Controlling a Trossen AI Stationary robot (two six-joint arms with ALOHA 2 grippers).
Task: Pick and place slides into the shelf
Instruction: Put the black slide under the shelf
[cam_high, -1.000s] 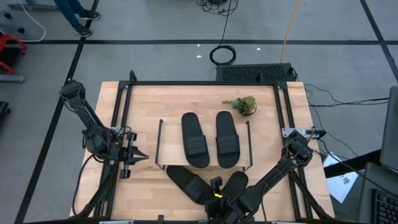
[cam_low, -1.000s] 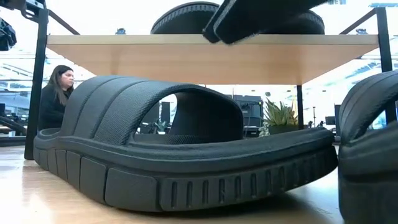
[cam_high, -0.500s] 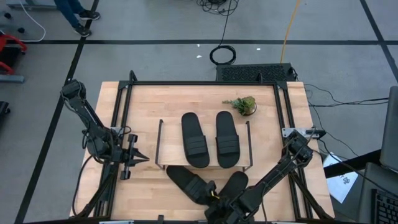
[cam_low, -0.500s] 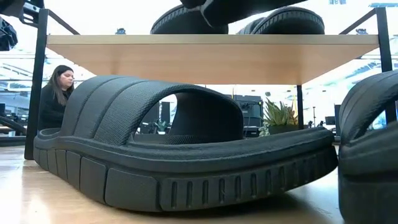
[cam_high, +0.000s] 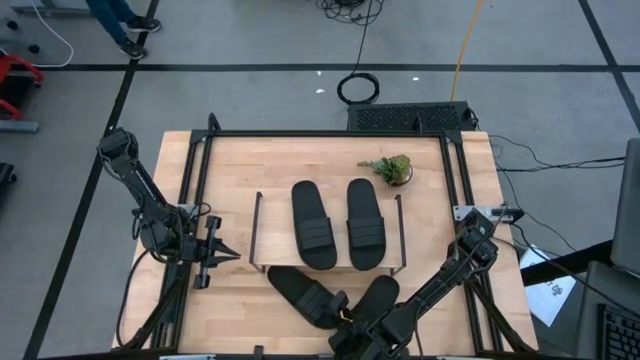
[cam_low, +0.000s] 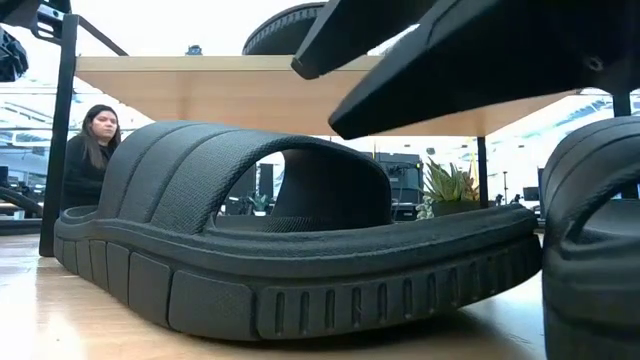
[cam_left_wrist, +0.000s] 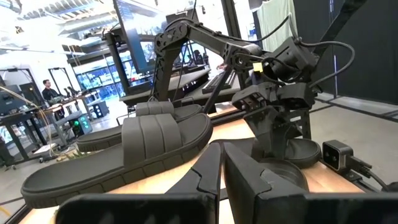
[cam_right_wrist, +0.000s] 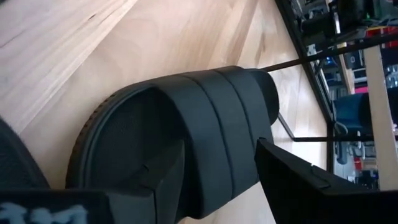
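Right claw (cam_high: 345, 316) hangs low over the near edge of the desk (cam_high: 300, 160), its two fingers (cam_right_wrist: 168, 171) spread apart on either side of the ribbed strap of a black slide (cam_right_wrist: 205, 118); whether they touch the strap cannot be told. That slide (cam_high: 375, 295) lies on the desk just in front of the shelf (cam_high: 260, 235), toe pointing toward it, with a second loose slide (cam_high: 298, 292) lying angled beside it. In the low view this second slide (cam_low: 290, 250) fills the foreground, and the shelf's light wooden board (cam_low: 200, 85) spans the picture above it.

Two more slides rest side by side on top of the shelf, one on the left (cam_high: 313, 224) and one on the right (cam_high: 365, 222), both lengthwise and close together without overlapping.

Left claw (cam_high: 222, 254) waits above the desk's left side, well apart from the shelf, its fingers (cam_left_wrist: 208, 171) pressed together to a point.

A small potted plant (cam_high: 392, 168) stands on the far right part of the desk. A seated person (cam_low: 90, 150) is visible in the room beyond. No legible brand, label or writing appears on the slides or the shelf.
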